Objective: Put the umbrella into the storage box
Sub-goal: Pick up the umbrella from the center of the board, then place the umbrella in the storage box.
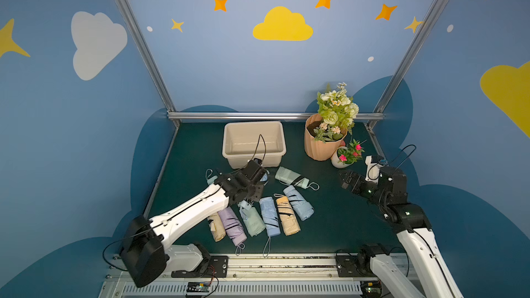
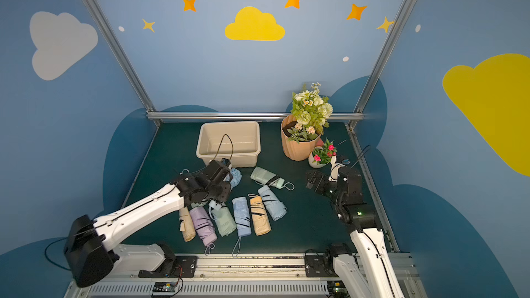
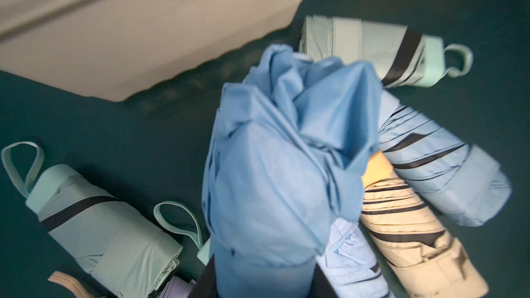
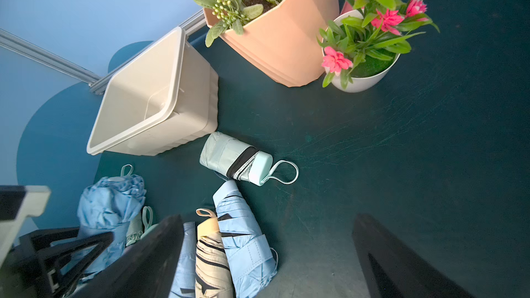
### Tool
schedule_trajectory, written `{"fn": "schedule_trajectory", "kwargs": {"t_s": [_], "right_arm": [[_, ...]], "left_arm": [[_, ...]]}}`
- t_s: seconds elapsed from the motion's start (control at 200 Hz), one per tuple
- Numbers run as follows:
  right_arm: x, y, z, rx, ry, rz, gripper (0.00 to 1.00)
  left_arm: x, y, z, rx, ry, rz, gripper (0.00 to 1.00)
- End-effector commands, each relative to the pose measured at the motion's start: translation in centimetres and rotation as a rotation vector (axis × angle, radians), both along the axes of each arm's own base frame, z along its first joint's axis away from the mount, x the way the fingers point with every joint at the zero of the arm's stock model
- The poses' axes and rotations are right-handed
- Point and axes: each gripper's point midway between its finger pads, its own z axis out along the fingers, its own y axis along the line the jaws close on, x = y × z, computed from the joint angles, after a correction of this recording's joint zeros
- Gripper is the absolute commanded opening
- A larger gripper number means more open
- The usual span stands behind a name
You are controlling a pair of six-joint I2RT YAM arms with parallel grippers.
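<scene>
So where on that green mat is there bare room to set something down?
Barest: the mat between the umbrella row and the right claw, near the peach pot. Also left of the empty storage box. Crowded: in front of the box, where the left claw grips a blue umbrella.

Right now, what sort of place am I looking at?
Probably a staged robot test booth, not a real room: cloud-painted walls in an aluminium frame, and robot arms mounted on a rail at the front.

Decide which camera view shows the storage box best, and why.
Both top views: the storage box shows almost whole, rim and inside facing the camera. The right wrist view shows it whole but skewed; the left wrist view, only a blurred outer wall.
</scene>
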Motion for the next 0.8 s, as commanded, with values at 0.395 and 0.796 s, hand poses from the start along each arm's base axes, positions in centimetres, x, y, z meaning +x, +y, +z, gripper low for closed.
{"fn": "schedule_trajectory", "kwargs": {"t_s": [0.395, 0.796], "right_arm": [[3.4, 9.7, 8.9, 0.111, -0.108, 0.365, 0.97], [4.0, 16.0, 11.6, 0.081, -0.140, 0.505, 0.97]], "left_arm": [[4.9, 5.0, 14.2, -0.902, -0.506, 0.469, 0.03], [10.9, 7.9, 14.2, -1.195, -0.440, 1.021, 0.02]]}}
